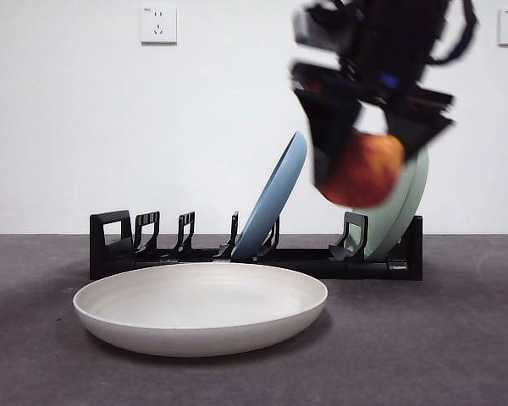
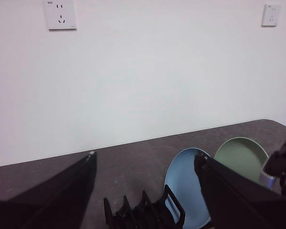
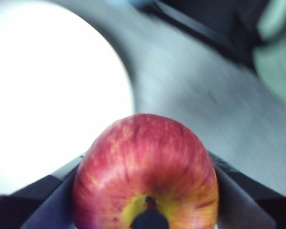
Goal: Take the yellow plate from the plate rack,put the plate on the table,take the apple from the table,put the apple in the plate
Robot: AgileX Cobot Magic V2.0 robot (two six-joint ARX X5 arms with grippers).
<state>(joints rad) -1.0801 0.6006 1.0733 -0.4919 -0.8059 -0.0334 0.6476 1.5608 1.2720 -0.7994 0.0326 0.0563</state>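
Nearest to us, the yellow plate (image 1: 200, 306) lies flat on the desk (image 1: 457, 338), open side up, so it is ready to catch something. It is out of the plate rack (image 1: 254, 247), which stands just behind it.

Above the desk and off to one side of the plate, our right pincer (image 1: 366, 161) holds the apple (image 1: 364, 169) tight between its two jaws. We think it is up high so the apple can pass over the plate's rim and come down in the middle. In the right wrist view the apple (image 3: 145, 174) fills the bottom and the plate (image 3: 52, 100) is a bright white blur beside it, so we cannot see the rim there.

In the rack a light blue plate (image 1: 275, 199) leans in its slot. A sage green plate (image 1: 406, 207) stands at the far end, partly hidden behind the apple and the arm.

Our left pincer (image 2: 145, 164) waits with jaws wide and nothing in them, looking across the desk at the wall. The arm over the apple is blurry, so its parts are hard to make out.
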